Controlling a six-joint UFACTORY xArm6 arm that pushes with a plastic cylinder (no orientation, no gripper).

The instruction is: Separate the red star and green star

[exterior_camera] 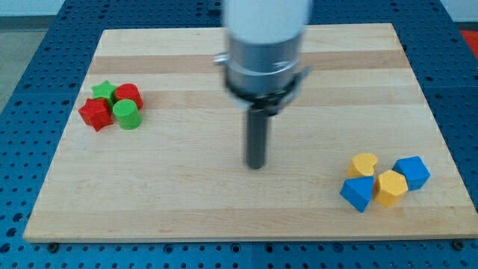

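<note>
Pale wooden board on a blue perforated bench

The wooden board [187, 202] fills most of the view, its light planks running from nine o'clock to three o'clock in slightly differing tones, with an even, soft light and a faint sheen across the grain. Around it on every side shows a blue bench top [22, 82] studded with a regular grid of small dark holes. At the eleven and one o'clock corners a strip of pale grey floor or wall [30, 9] shows, too blurred to tell which.
</note>
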